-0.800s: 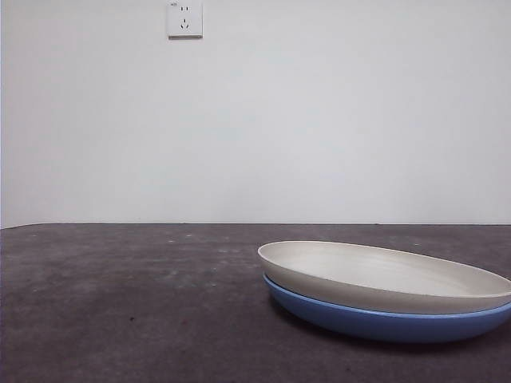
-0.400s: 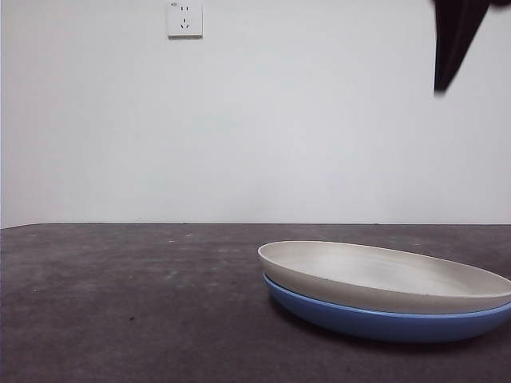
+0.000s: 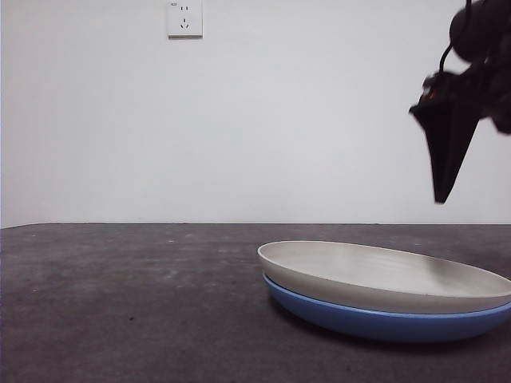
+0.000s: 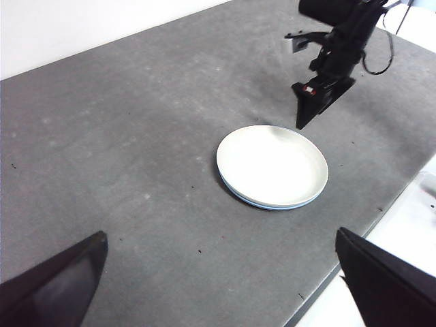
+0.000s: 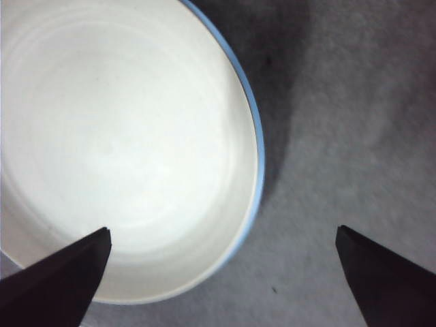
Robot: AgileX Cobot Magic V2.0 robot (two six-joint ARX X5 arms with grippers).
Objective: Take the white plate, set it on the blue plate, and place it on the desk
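Cream-white plate (image 5: 122, 150) atop blue plate (image 5: 255, 129) lies directly below right gripper (image 5: 221, 272), fingers spread wide, empty; left gripper (image 4: 221, 272) farther off, also spread.

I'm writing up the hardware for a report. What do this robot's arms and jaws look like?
Both grippers are black. The right gripper tapers to a narrow pointed tip, with a black arm, a looping black cable and a small red-and-white mark near its base. The left gripper shows only two flat, wedge-shaped matte black jaws.
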